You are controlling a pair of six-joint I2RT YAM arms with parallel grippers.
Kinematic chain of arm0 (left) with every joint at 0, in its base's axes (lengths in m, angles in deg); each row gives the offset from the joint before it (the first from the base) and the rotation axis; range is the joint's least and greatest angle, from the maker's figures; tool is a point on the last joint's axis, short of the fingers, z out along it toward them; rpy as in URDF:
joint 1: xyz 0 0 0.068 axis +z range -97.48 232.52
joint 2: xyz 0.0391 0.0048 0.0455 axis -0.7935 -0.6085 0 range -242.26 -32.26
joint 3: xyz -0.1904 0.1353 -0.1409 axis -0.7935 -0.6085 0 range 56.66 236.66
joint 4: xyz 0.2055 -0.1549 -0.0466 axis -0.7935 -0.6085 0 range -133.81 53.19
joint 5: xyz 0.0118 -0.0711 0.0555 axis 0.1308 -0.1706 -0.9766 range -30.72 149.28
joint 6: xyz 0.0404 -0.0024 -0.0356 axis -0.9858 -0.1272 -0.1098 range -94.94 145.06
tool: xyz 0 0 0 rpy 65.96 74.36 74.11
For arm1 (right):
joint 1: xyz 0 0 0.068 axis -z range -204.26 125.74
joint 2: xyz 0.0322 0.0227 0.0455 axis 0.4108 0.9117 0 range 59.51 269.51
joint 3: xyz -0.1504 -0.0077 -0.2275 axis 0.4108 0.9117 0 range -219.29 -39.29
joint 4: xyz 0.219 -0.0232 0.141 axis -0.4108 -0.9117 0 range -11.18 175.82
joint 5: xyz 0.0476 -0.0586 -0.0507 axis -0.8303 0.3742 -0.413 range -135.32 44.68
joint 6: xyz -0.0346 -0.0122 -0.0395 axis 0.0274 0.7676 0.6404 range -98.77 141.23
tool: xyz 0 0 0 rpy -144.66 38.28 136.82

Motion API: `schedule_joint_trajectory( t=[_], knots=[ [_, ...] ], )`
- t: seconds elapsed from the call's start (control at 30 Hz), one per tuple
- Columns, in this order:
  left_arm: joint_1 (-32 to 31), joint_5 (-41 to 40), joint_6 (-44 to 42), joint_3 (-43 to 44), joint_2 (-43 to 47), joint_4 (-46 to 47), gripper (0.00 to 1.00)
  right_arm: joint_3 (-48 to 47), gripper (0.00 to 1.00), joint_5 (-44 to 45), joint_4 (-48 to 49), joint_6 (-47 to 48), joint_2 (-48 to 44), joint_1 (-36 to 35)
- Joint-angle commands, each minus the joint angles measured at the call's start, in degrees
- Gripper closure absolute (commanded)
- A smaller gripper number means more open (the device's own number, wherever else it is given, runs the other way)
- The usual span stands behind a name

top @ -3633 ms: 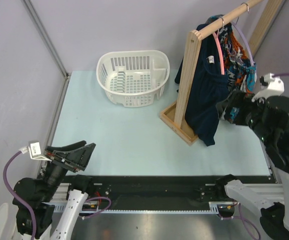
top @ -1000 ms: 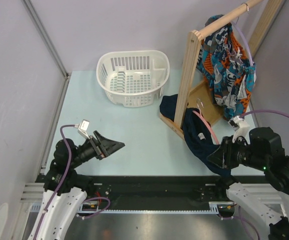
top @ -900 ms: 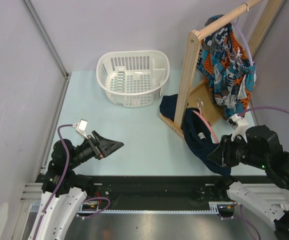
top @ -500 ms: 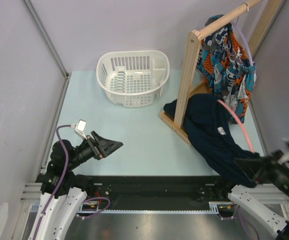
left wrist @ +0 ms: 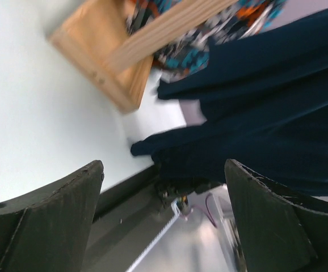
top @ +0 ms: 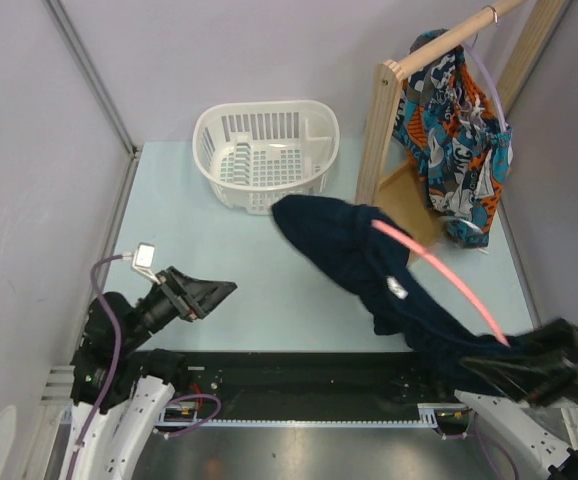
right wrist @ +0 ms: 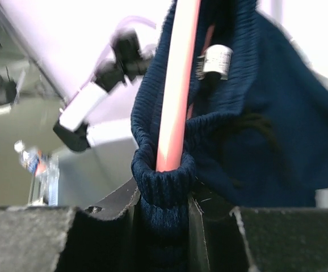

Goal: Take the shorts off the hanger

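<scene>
The busy teal, orange, white and black shorts (top: 456,140) hang bunched on the lavender hanger (top: 489,84) from the wooden rack (top: 375,130) by the far right wall, the right gripper (right wrist: 163,204) clamped on a navy garment (top: 369,255) and pink hanger (top: 439,275) near the front edge, the left gripper (top: 219,290) spread apart over open table (top: 219,235).
</scene>
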Motion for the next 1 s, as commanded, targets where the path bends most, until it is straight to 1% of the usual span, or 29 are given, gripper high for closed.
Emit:
schedule_joint_trajectory(
  t=[0.0, 0.03, 0.07, 0.13, 0.17, 0.2, 0.27, 0.37, 0.4, 0.47, 0.5, 0.53, 0.57, 0.6, 0.63, 0.7, 0.73, 0.77, 0.8, 0.83, 0.87, 0.9, 0.97],
  knots=[
    [-0.2, -8.6, -3.3, 7.6, 5.6, -0.4, 0.09, 2.7, 1.00, -17.2, 12.2, 6.9, 11.9, 5.8],
    [-0.2, -10.4, -3.6, 9.5, 6.9, -1.7, 0.09, 3.6, 1.00, -19.0, 13.8, 7.2, 13.3, 7.3],
    [-0.2, -13.6, -3.9, 10.3, 8.2, -2.3, 0.11, 5.1, 1.00, -20.9, 17.5, 7.2, 14.6, 10.6],
    [-0.2, -17.5, -4.4, 12.6, 11.9, -5.0, 0.12, 7.6, 1.00, -25.9, 23.6, 4.0, 18.1, 13.6],
    [-0.2, -19.2, -4.7, 13.4, 12.0, -6.2, 0.12, 8.8, 1.00, -27.5, 31.0, 2.1, 19.3, 15.5],
    [-0.2, -22.8, -5.1, 14.2, 15.1, -7.6, 0.13, 11.8, 1.00, -30.9, 34.8, -1.1, 21.2, 16.0],
    [-0.2, -26.0, -5.9, 16.8, 16.0, -11.8, 0.14, 14.1, 1.00, -32.7, 43.2, -3.1, 23.6, 15.3],
    [-0.2, -27.3, -8.5, 19.6, 14.9, -14.8, 0.13, 14.9, 1.00, -34.8, 44.8, -1.0, 28.9, 11.9],
    [-0.2, -26.8, -9.7, 20.1, 14.1, -14.8, 0.13, 14.9, 1.00, -34.7, 44.5, 0.2, 30.2, 8.4],
    [-0.2, -23.3, -11.5, 21.1, 11.1, -13.7, 0.12, 14.9, 1.00, -32.7, 42.0, 3.8, 33.4, 3.8],
    [-0.2, -21.5, -12.1, 21.3, 9.8, -12.8, 0.12, 15.0, 1.00, -31.5, 40.7, 5.0, 34.4, -0.6],
    [-0.2, -18.1, -12.7, 21.5, 8.6, -11.9, 0.12, 14.9, 1.00, -30.2, 39.2, 6.1, 35.3, -2.6],
    [-0.2, -15.8, -13.3, 21.5, 6.1, -10.9, 0.12, 15.0, 1.00, -27.2, 36.1, 8.7, 37.0, -4.3],
    [-0.2, -13.9, -14.2, 21.6, 4.9, -8.7, 0.12, 15.0, 1.00, -25.7, 34.4, 9.8, 37.5, -7.6],
    [-0.2, -9.7, -14.5, 21.5, 3.8, -7.6, 0.12, 15.0, 1.00, -24.3, 31.6, 10.6, 38.7, -8.8],
    [-0.2, -6.5, -13.3, 21.5, 0.6, -3.6, 0.16, 15.6, 1.00, -23.1, 30.4, 11.4, 39.6, -11.4],
    [-0.2, -2.0, -12.4, 20.3, -0.2, -1.0, 0.18, 16.6, 1.00, -22.8, 30.1, 11.3, 39.8, -12.0],
    [-0.2, 0.3, -9.9, 19.3, -0.9, 1.9, 0.20, 17.2, 1.00, -22.2, 30.3, 10.4, 39.7, -12.2],
    [-0.2, 2.9, -8.4, 16.6, -1.3, 7.9, 0.21, 18.1, 1.00, -22.0, 30.7, 10.0, 39.5, -12.4],
    [-0.2, 4.6, -6.8, 15.2, -1.5, 10.4, 0.22, 18.7, 1.00, -21.8, 30.9, 9.7, 39.3, -12.5],
    [-0.2, 7.2, -4.8, 14.3, -2.5, 12.0, 0.24, 19.8, 1.00, -20.4, 30.8, 9.2, 38.6, -12.5],
    [-0.2, 7.6, -4.5, 13.3, -3.1, 12.8, 0.25, 20.4, 1.00, -19.0, 30.2, 8.7, 38.4, -12.5],
    [-0.2, 8.8, -5.9, 13.5, -4.7, 12.1, 0.29, 21.8, 1.00, -14.6, 29.5, 8.0, 37.3, -12.4]
  ],
)
